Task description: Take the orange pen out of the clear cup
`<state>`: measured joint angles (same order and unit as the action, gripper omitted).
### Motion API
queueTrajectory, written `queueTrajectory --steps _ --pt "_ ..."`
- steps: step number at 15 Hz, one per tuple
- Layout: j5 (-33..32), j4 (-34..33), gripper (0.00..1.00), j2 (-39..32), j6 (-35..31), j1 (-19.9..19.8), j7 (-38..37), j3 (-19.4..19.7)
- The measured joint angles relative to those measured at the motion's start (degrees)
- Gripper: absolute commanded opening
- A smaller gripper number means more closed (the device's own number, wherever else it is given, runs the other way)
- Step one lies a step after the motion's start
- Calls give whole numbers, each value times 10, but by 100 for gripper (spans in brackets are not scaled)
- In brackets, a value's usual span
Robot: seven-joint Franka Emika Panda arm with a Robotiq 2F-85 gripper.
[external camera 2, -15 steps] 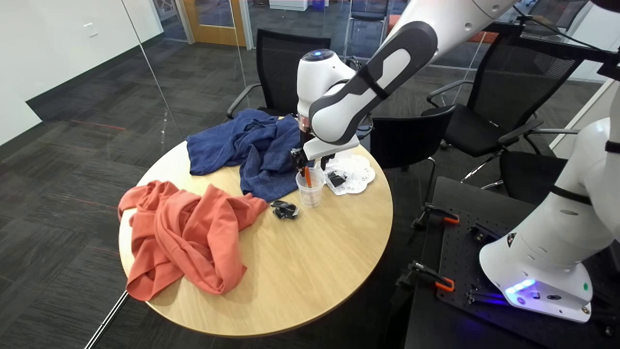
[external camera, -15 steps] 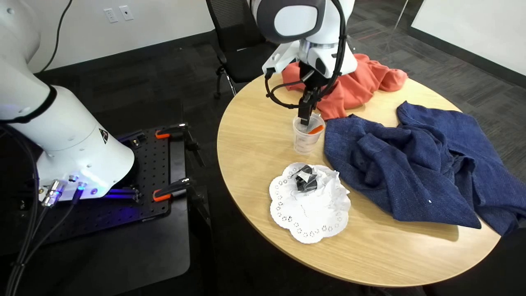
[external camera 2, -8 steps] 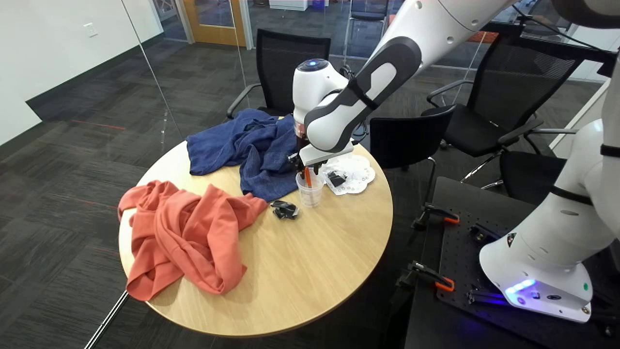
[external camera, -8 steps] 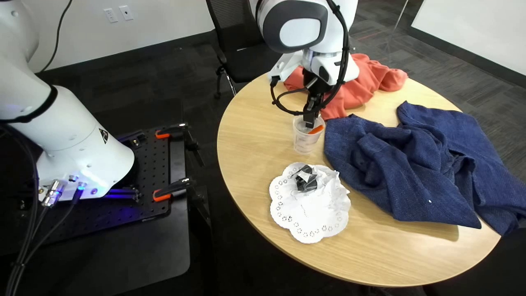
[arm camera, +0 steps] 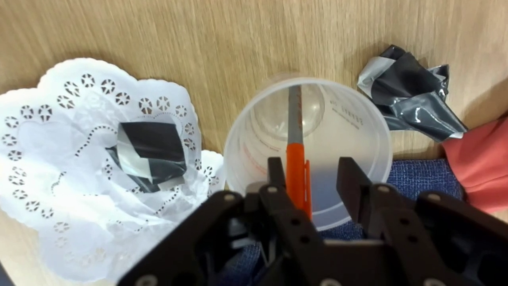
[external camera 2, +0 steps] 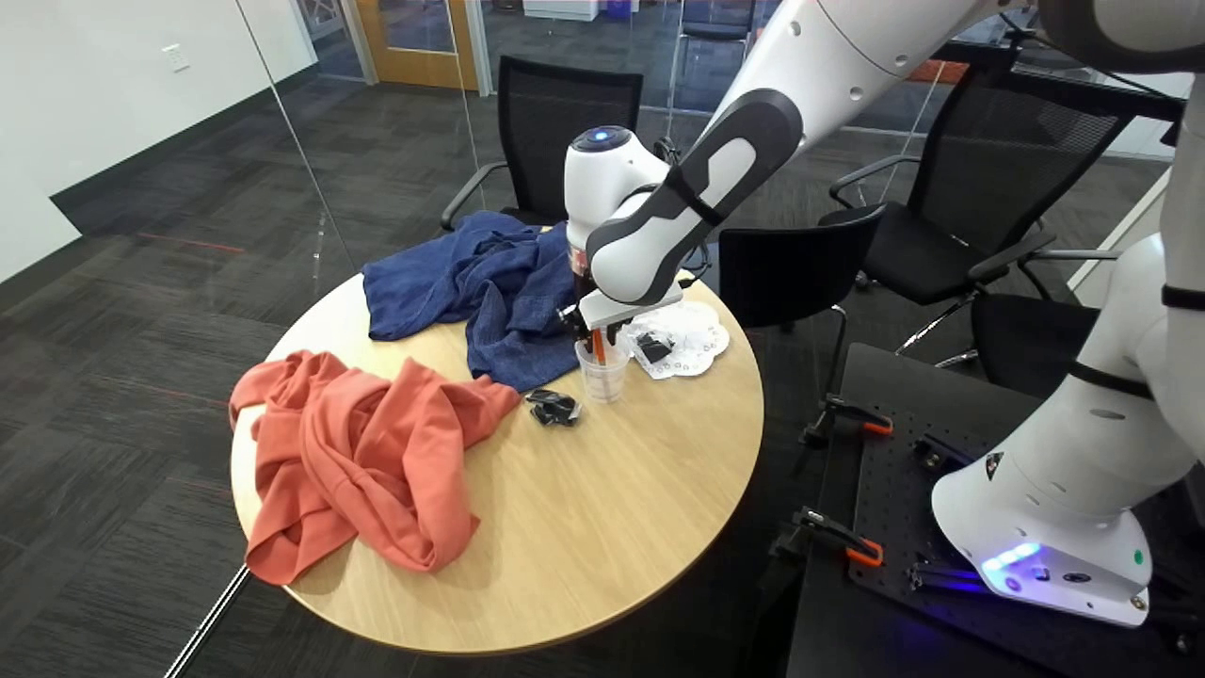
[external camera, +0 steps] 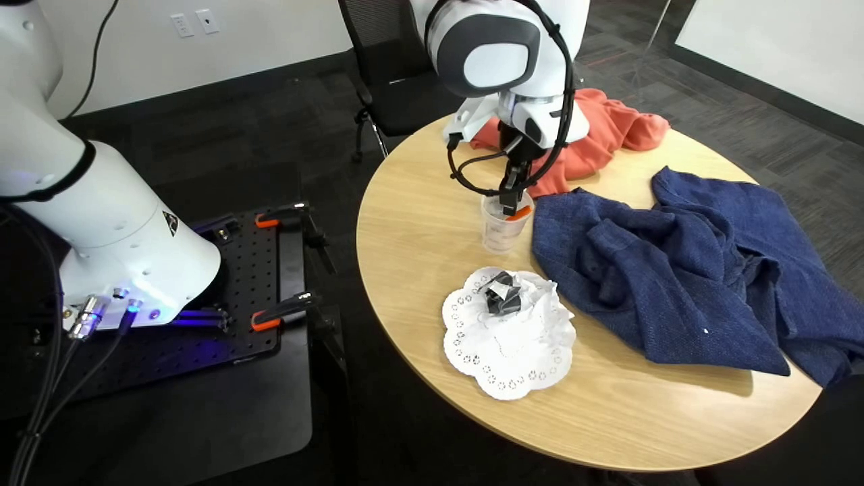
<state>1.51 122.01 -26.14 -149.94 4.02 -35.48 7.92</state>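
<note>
At the mouth of the clear cup [arm camera: 349, 131], the claw [arm camera: 312, 170] has its fingers [arm camera: 351, 182] spread, the orange pen [arm camera: 295, 167] between them and nearer one; whether it touches that finger cannot be told. The pen leans inside the cup, orange end up. The cup stands upright on the tabletop [external camera 2: 584, 546], near a white doily [arm camera: 51, 147] and a crumpled black scrap [arm camera: 408, 83]; a denim cloth [external camera: 661, 270] and a coral cloth [external camera 2: 377, 461] lie heaped nearby.

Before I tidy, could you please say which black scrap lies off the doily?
The scrap beside the red cloth; the other scrap lies on the doily.
</note>
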Motion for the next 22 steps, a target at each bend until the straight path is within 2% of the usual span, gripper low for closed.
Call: queueTrajectory --steps 5,6,7,11,13,17,22 --pt "-6 -9 42 -16 -3 15 -3 20" --pt "-12 -10 34 -20 -4 19 -9 25" --pt "-17 -12 14 -23 -6 23 -12 29" --pt "-37 -15 0 -34 -13 39 -30 44" --pt "-44 -15 4 -36 -15 47 -34 49" --pt "-70 -10 4 -33 -22 68 -62 63" --pt "-139 19 4 1 -50 111 -133 105"
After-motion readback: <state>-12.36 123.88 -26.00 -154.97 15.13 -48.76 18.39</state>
